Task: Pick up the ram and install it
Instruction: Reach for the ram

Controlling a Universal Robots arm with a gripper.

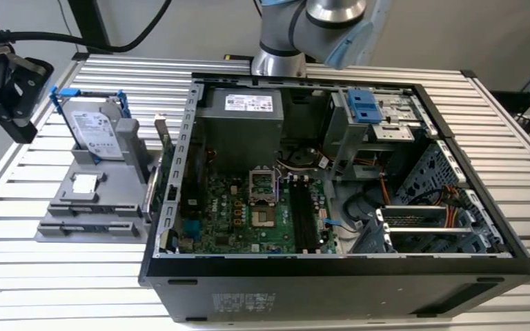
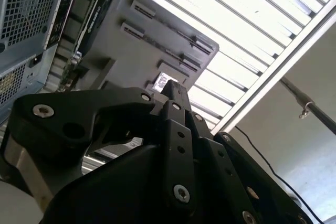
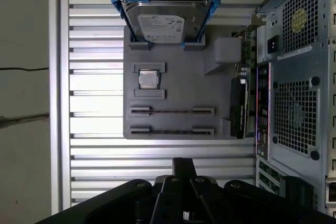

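Observation:
Two thin dark ram sticks stand on edge in the slots of a grey holder; in the first wrist view the nearer ram lies beside the second stick. My gripper hangs over the slatted table, short of the holder's ram end, with its fingers shut and nothing between them. In the exterior view the gripper is at the far left, beside the holder. The open computer case shows the motherboard with its long black slots.
On the holder also stand a hard drive in a blue frame, a small square chip and a dark card next to the case's rear wall. The arm's base rises behind the case. The slatted table's edge runs nearby.

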